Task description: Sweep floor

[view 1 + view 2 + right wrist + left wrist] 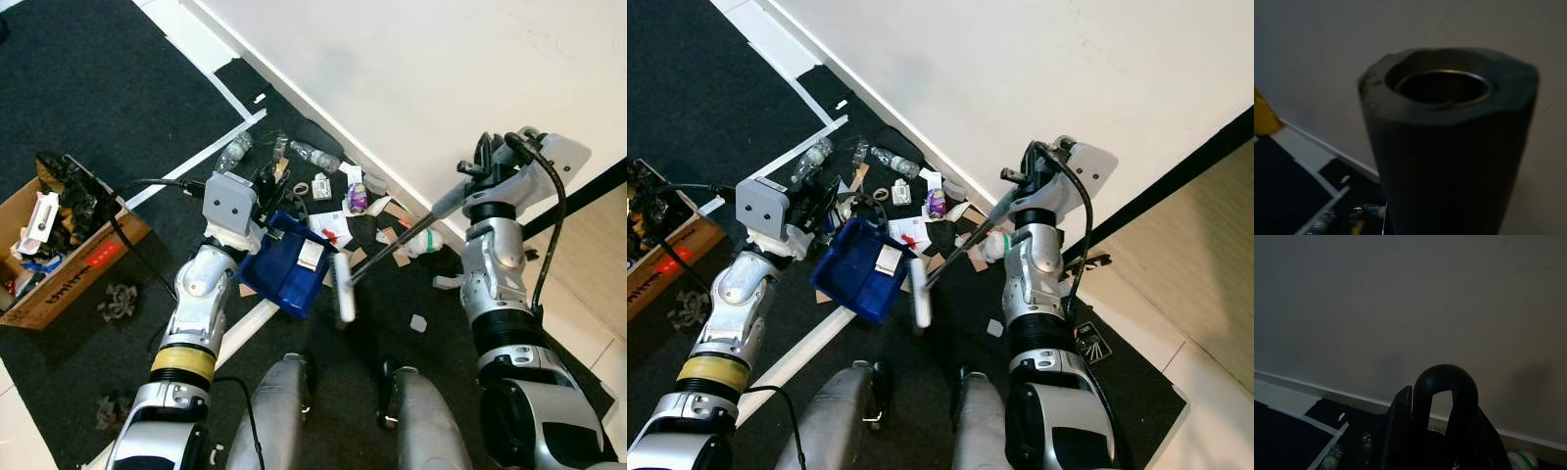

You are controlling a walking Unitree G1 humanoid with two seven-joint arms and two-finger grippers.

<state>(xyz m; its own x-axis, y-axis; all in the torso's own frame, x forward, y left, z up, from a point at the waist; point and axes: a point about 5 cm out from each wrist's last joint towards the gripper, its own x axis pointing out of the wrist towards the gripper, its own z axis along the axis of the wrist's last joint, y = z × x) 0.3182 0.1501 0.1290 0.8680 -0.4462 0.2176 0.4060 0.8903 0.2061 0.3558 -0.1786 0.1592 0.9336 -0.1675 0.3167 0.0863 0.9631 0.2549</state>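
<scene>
Litter (343, 211) lies in a loose pile on the black floor mat (88, 88) along the base of the white wall (441, 69): clear plastic bottles (235, 150), paper scraps, cardboard pieces and a small purple item (358, 199).

Left eye view: the left gripper (277, 179) holds a blue dustpan (290, 262) by its handle, fingers clamped on it. The pan sits tilted just beside the pile, with a scrap of paper (311, 255) in it. The right gripper (480, 164) is closed around the grey handle of a broom (392, 245); the shaft slants down to a white head (343, 286) touching the pan's edge. A cardboard box (59, 245) of assorted objects stands well apart on the robot's left. White tape lines (196, 157) cross the mat.

Right eye view: same layout. The broom head (919, 292) lies against the dustpan's (860, 266) near corner, and the right gripper (1024, 191) is raised near the wall.

Left wrist view: dark. The black looped handle of the dustpan (1444, 396) stands between the fingers (1399, 426), which press against it. A bottle (1332, 458) is faintly visible below, near the wall's base.

Right wrist view: the hollow grey end of the broom handle (1449, 127) is seen close up; the fingers probably grip it lower down, though that cannot be confirmed here.
</scene>
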